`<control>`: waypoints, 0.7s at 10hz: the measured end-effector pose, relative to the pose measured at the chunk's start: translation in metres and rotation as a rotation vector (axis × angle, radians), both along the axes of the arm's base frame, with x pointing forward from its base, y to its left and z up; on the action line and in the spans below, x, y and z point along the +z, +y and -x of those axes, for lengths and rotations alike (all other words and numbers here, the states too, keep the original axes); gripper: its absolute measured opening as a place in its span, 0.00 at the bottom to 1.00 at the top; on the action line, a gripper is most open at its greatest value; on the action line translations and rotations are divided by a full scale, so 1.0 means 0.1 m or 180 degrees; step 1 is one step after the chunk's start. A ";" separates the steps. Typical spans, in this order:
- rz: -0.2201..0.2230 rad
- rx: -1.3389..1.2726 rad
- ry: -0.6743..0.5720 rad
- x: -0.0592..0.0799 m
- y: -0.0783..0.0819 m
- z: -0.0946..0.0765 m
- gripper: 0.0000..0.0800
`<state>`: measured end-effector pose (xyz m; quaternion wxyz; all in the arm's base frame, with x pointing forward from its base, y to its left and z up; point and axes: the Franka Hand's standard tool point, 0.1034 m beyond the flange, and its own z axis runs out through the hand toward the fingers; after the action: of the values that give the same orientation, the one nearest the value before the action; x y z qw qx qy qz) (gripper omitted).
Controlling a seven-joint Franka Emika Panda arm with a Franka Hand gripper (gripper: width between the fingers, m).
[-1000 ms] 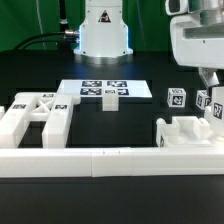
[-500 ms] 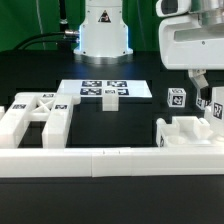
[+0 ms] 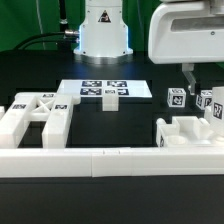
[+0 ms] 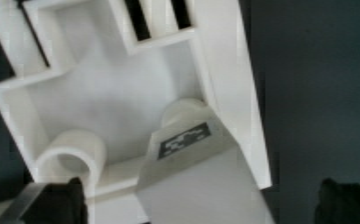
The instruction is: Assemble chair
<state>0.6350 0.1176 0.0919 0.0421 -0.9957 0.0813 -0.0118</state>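
The chair lies in loose white pieces. A flat X-braced panel point(image 3: 35, 108) rests at the exterior view's left. A chunky frame piece point(image 3: 190, 132) sits at the right, with small tagged posts point(image 3: 176, 98) point(image 3: 205, 100) standing behind it. My gripper point(image 3: 203, 78) hangs above the frame piece and the posts, open and holding nothing. In the wrist view the gripper point(image 4: 198, 205) has its two dark fingertips point(image 4: 52, 200) far apart. Between them, lower down, lies the white frame piece point(image 4: 124, 90) with a tag point(image 4: 189, 140) on it.
The marker board point(image 3: 103, 90) lies flat at the middle back, in front of the robot base point(image 3: 103, 30). A long low white border rail point(image 3: 100, 160) runs across the front, close to the panel and the frame piece.
My gripper has stayed at about the same height. Its jaws have spread wider.
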 end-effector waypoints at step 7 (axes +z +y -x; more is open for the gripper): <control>0.0038 0.0974 -0.0054 -0.06 -0.06 0.00 0.78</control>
<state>0.6346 0.1117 0.0861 0.0382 -0.9966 -0.0718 -0.0141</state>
